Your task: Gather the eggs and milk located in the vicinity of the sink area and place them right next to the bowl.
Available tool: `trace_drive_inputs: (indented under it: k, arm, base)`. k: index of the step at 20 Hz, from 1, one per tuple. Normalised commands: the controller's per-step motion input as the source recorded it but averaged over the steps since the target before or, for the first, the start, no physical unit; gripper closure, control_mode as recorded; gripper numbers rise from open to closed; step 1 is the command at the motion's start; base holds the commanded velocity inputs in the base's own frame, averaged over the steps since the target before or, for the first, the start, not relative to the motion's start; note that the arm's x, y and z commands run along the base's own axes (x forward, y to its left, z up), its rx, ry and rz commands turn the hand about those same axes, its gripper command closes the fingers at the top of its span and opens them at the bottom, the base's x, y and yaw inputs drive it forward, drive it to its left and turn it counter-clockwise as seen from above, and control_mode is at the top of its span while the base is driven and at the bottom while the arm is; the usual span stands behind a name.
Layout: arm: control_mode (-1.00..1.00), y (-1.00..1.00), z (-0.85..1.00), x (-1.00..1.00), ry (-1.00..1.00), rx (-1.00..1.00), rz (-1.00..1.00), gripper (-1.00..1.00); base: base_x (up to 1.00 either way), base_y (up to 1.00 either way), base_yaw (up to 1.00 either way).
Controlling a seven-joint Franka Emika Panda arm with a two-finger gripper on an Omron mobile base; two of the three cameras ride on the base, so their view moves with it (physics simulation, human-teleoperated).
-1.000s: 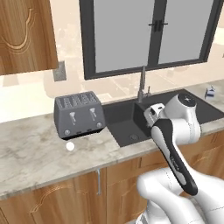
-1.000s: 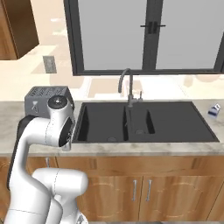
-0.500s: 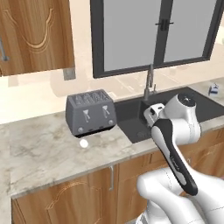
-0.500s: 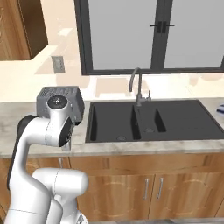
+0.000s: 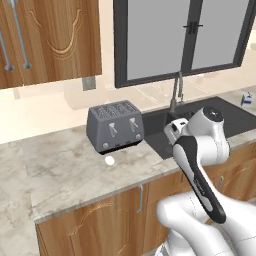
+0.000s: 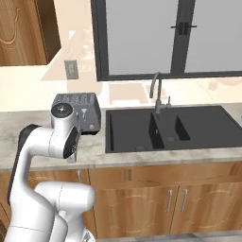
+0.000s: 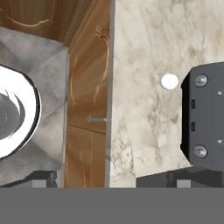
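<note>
Gathering looks barely begun: one egg [image 5: 109, 160] lies untouched on the tabletop [image 5: 65, 170] just in front of the toaster [image 5: 115, 125], and the milk [image 5: 246, 99] stands well beyond the toaster, past the sink [image 6: 165, 127]. Folded high near the toaster, the arm carries its hand [image 7: 109, 179] spread and empty, pointing down.

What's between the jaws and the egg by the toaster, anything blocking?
Nothing visible. In the hand view the egg lies alone on bare counter, just off the toaster front, and the open gripper looks down with only counter edge and cabinet fronts below. The toaster crowds one side of the egg, so it may hamper the approach.
</note>
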Motion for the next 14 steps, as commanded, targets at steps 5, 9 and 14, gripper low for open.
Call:
trace_drive_inputs:
  k: [5, 9, 14]
  arm:
    - [-1.0, 0.18, 0.0, 0.06, -0.03, -0.01, -0.04, -1.0]
    - [-1.0, 0.09, -0.1, 0.26, -0.03, -0.05, 0.06, -1.0]
    - [-1.0, 0.0, -0.12, 0.55, 0.0, -0.1, 0.25, -1.0]
  base:
    - [0.04, 0.17, -0.04]
    - [0.0, 0.0, 0.0]
    - [0.0, 0.0, 0.0]
